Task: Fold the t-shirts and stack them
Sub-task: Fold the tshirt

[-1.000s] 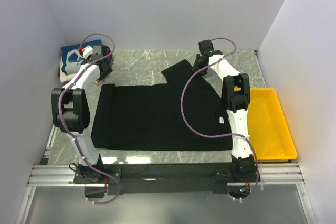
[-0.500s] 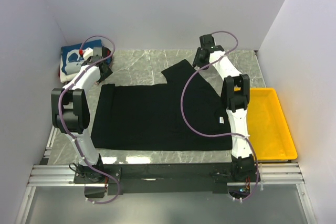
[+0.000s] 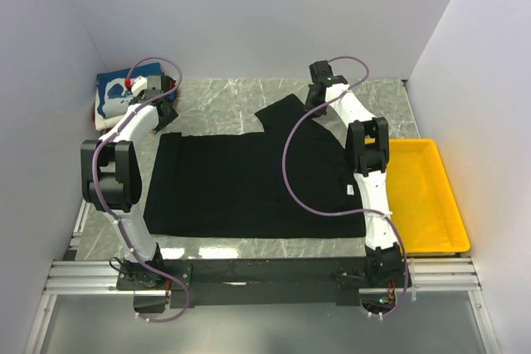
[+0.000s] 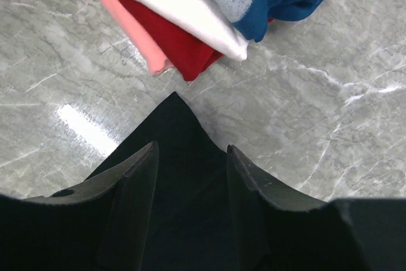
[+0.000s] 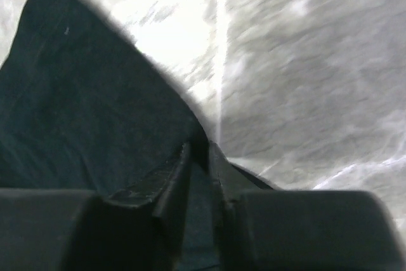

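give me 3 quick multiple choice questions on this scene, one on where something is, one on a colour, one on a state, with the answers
1. Where does the yellow tray sit?
A. at the right edge of the table
B. on the folded stack
C. under the spread shirt

2. What colour is the t-shirt that is spread flat?
A. red
B. white
C. black

3. How does the left gripper stand?
A. shut on the tray
B. open above the spread shirt's corner
C. shut on a red shirt

Answers:
1 A, the top view shows it along the right edge.
2 C, the flat cloth is black in every view.
3 B, its wrist view shows the fingers apart with the black corner below them.
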Motion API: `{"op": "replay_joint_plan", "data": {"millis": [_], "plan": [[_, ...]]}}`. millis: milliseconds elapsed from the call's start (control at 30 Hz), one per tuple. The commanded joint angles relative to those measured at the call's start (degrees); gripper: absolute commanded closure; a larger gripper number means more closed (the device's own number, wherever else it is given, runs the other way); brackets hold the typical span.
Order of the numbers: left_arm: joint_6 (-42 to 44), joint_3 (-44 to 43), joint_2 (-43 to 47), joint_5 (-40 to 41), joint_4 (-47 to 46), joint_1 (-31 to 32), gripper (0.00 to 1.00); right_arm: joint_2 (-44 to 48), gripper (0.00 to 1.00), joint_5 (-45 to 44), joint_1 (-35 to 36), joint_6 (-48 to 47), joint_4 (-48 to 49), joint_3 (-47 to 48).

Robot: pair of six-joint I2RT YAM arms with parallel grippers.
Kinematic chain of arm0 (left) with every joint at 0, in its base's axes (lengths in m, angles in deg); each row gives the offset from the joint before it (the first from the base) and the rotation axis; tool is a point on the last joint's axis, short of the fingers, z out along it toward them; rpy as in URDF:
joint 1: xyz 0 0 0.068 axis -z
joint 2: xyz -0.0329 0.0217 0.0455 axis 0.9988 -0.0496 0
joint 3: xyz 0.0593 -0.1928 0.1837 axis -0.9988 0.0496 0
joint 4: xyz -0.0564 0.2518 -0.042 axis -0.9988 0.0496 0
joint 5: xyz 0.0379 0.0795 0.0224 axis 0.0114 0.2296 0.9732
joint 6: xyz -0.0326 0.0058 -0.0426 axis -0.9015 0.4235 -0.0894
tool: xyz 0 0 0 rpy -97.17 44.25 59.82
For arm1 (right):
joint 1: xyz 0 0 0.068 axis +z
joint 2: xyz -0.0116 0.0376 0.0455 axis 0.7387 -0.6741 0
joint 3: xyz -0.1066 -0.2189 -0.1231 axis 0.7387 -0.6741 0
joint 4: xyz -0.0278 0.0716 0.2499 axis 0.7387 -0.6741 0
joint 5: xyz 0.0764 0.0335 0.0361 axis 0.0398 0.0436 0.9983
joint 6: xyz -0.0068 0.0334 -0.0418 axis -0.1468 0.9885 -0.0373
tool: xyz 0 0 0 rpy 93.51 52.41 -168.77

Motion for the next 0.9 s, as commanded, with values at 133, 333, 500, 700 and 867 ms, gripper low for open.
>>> {"op": "replay_joint_plan", "data": {"millis": [133, 333, 500, 700, 867], "plan": [[-0.65, 1.22, 3.6, 1.37, -0.98, -0.13, 0.46, 0.86, 1.0, -2.56, 1.82, 0.5, -1.71, 0.02], [-1.89, 1.23, 1.59, 1.98, -0.72, -0.13, 0.48, 6.13, 1.0, -5.82, -0.37, 2.08, 0.04, -3.23], [-2.33, -0.44, -1.14, 1.81, -0.19, -0.13, 0.49, 8.08, 1.0, -6.09, -2.4, 2.61, 0.92, -3.24], [-3.64, -2.11, -5.18, 1.55, 0.6, -0.04, 0.51, 8.34, 1.0, -5.29, -3.99, 2.34, 0.48, -2.36], [-4.26, -5.35, -8.88, 1.98, 1.3, -0.04, 0.51, 8.61, 1.0, -3.89, -4.42, 1.99, 0.75, -2.88]]}}
